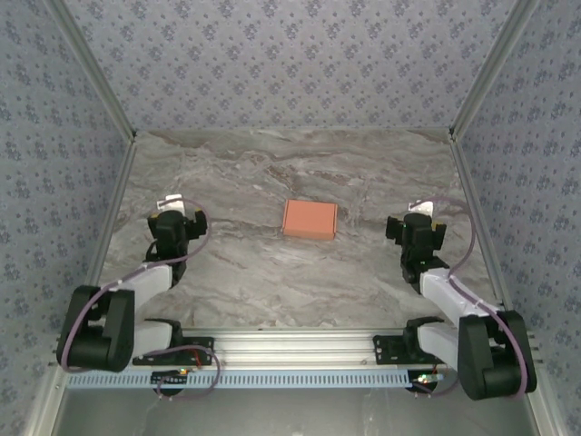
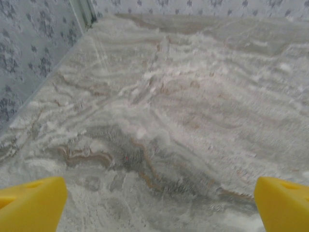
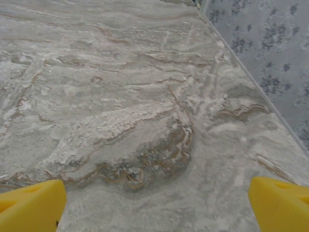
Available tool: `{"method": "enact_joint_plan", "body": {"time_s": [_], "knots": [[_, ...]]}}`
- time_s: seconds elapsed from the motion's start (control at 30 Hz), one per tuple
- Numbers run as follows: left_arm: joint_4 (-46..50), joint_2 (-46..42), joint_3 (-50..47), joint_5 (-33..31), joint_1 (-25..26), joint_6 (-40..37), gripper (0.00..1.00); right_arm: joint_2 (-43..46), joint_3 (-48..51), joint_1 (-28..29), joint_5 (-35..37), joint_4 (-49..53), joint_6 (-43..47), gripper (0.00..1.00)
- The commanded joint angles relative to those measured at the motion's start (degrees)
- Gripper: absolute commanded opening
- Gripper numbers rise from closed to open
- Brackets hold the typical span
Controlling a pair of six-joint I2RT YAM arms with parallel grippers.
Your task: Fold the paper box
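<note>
L gripper [image 2: 160, 208], R gripper [image 3: 157, 205]: yellow-tipped jaws spread wide, both empty, over grey marbled tabletop [image 1: 236, 272]. Item: salmon-orange rectangular thin-card paper box [image 1: 310, 219], mid-table btwn arms, apart from both. Handling, est.: looks closed up; if any flap is loose, pin one side, crease w/ the other, light pressure.

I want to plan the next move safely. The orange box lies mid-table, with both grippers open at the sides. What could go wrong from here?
1. The paper box lies low on the marble-patterned table; a sideways push may slide it rather than grip it.
2. The left gripper and right gripper, both open, stand apart from it; reaching in together, they might collide or crush it.
</note>
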State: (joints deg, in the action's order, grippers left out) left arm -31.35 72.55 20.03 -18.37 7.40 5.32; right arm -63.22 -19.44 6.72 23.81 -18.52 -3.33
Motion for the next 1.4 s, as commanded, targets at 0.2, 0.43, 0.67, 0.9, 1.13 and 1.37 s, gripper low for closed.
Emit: {"method": "enact_joint_plan", "body": {"time_s": [0.2, 0.43, 0.67, 0.9, 1.13, 1.37], "knots": [[-9.99, 7.78, 3.03, 5.81, -2.45, -6.77, 0.99, -9.48, 2.46, -3.13, -5.47, -22.48, 3.55, 0.99], [-15.19, 15.0, 3.29, 14.08, -7.21, -4.55, 0.99, -15.78, 2.13, -4.3, -8.46, -30.1, 4.56, 0.99], [-15.4, 15.28, 3.49, 14.59, -7.97, -3.74, 0.99, -23.51, 0.83, -4.66, -10.44, -34.3, 4.78, 0.99], [-15.49, 15.29, 3.43, 14.4, -7.91, -3.76, 0.99, -23.9, -1.98, -6.84, -14.17, -28.92, 3.52, 0.99], [-15.36, 15.25, 3.48, 14.5, -7.92, -3.76, 0.99, -23.99, -2.0, -7.15, -14.76, -28.84, 3.41, 0.99], [-15.4, 15.25, 3.52, 14.46, -7.93, -3.79, 0.99, -23.97, -2.0, -7.16, -14.75, -28.85, 3.38, 0.99]]}}
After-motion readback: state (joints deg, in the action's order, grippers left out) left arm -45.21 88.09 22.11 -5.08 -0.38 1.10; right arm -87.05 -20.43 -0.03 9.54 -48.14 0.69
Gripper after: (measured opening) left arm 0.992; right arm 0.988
